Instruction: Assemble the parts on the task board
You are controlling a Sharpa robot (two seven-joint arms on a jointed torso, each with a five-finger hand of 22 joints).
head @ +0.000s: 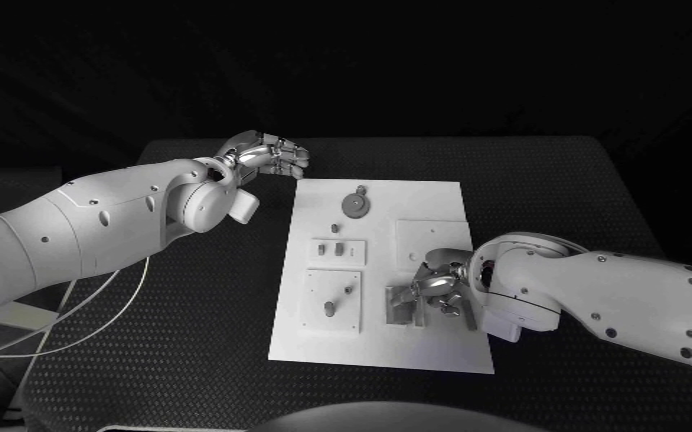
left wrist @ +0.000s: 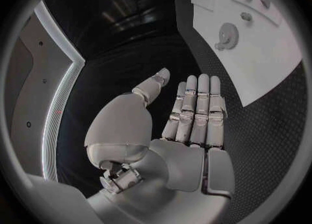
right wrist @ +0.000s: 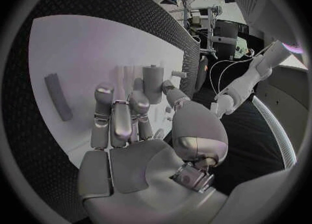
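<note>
Fingers of the right hand (head: 440,290) curling down over the near right part of the task board (head: 433,200), closing round a grey upright part (right wrist: 152,82) standing in a fixture; cannot tell for certain whether gripping or only touching. Thumb (right wrist: 174,93) lying just beside that part, the other fingertips (right wrist: 104,91) pressing close on its other side. Flat grey bar (right wrist: 57,97) lying on the white plate, well apart from those fingers.

Left hand (left wrist: 189,115) hovering over the black table (head: 577,182), just beside the board's far left corner, holding nothing. Fingers (left wrist: 195,104) lying straight and close together, thumb (left wrist: 153,86) standing apart. Round toothed part (head: 355,202) resting on the board beyond those fingertips, not touching them.
</note>
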